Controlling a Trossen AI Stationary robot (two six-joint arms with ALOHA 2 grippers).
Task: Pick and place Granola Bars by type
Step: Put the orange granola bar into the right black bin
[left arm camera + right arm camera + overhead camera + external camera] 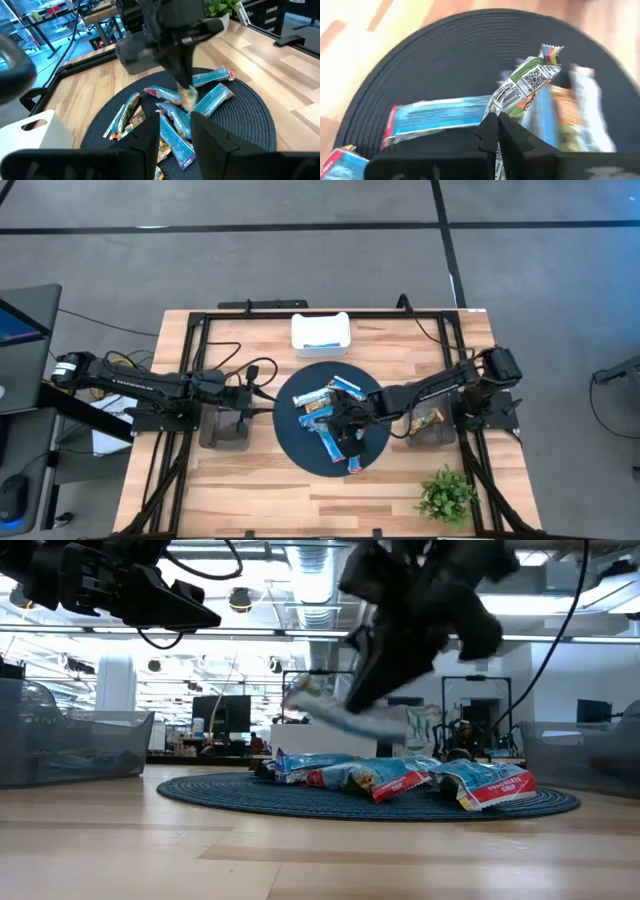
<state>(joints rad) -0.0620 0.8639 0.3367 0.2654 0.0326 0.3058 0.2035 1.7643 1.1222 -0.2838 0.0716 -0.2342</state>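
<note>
Several granola bars [325, 405], mostly blue with some red ends, lie in a loose pile on a round dark mat [295, 445] at the table's middle. My right gripper [497, 131] is over the mat, shut on a green-and-white bar [525, 82] with a printed code; this bar hangs above the pile in the low view [350, 718]. My left gripper [175, 132] waits open at the mat's left side, above the table, with nothing between its fingers. My right gripper pinches the green-and-white bar near its middle between its two fingers. The fingers slant down from the table's right side. The bar sticks out past the fingertips, tilted, lifted clear of the mat and of the other bars [395, 778].
A white bin [320, 333] stands at the far middle of the table. Two clear bins sit beside the mat, one at the left [225, 430] and one at the right [432, 425]. A small green plant [447, 493] is at the near right corner.
</note>
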